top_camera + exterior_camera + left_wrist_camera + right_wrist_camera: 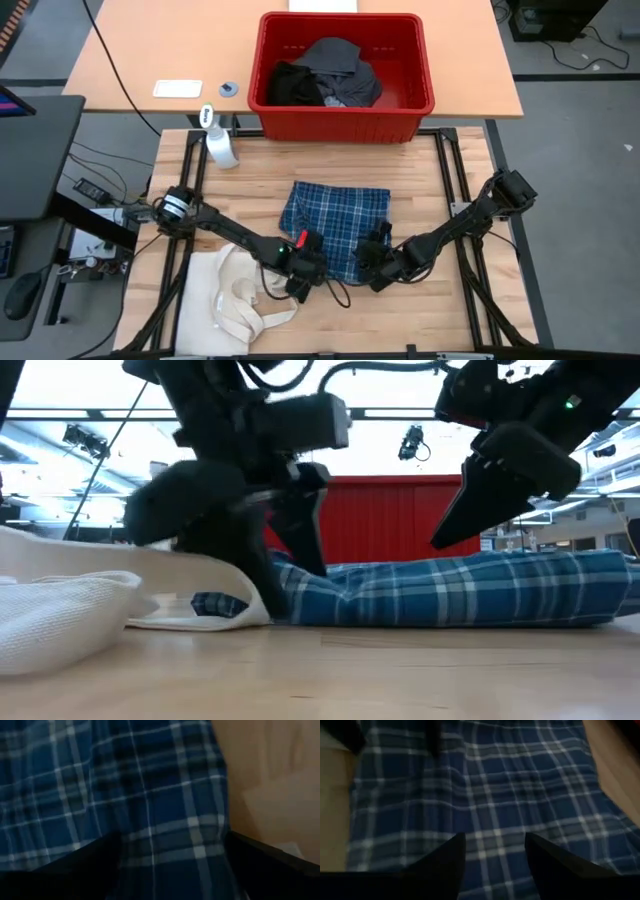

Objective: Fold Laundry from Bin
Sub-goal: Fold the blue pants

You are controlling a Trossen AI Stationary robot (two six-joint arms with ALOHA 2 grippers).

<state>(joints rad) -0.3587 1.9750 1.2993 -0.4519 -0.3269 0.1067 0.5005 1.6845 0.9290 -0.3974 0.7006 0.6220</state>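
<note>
holding dark and grey laundry (325,72), the bin (345,120) stands beyond the table.

Both arms reach in low toward the middle of the near side, their wrists almost meeting. The left arm runs from its base at the left edge in a long, shallow diagonal, elbow down, and ends in the left gripper (305,262), which points downward with its two dark fingers (75,870) spread wide apart. The right arm comes from its base on the right, bends at the elbow, and slopes down to the right gripper (372,262), held a little higher and tilted. Its fingers (445,860) stand parted with a clear gap between them, nothing caught there. The two grippers sit near each other, not touching.
</note>
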